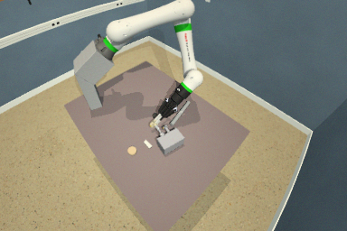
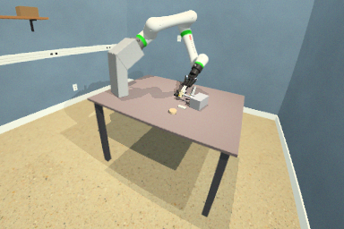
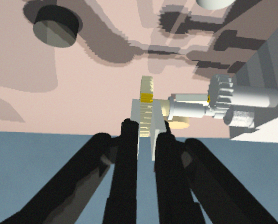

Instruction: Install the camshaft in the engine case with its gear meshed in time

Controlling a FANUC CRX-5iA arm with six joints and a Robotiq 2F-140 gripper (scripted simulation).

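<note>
My gripper (image 3: 144,112) (image 1: 156,122) (image 2: 181,93) is shut on the camshaft's big cream gear (image 3: 145,106), seen edge-on in the wrist view with a yellow mark on its rim. The camshaft's pale shaft (image 3: 187,106) points right toward the grey engine case (image 3: 257,75) (image 1: 171,141) (image 2: 200,101). Its far end lies right beside the small grey crank gear (image 3: 220,95), which carries a yellow mark on the side facing the shaft. I cannot tell whether the shaft is in the bearing. The case stands upright on the table, just in front of the gripper.
A tan round disc (image 1: 131,150) (image 2: 172,111) (image 3: 56,25) and a small white piece (image 1: 147,143) (image 2: 182,106) lie on the table left of the case. A grey rod (image 1: 179,113) rises slanting behind the case. The robot's grey pedestal (image 1: 90,75) stands at the back left.
</note>
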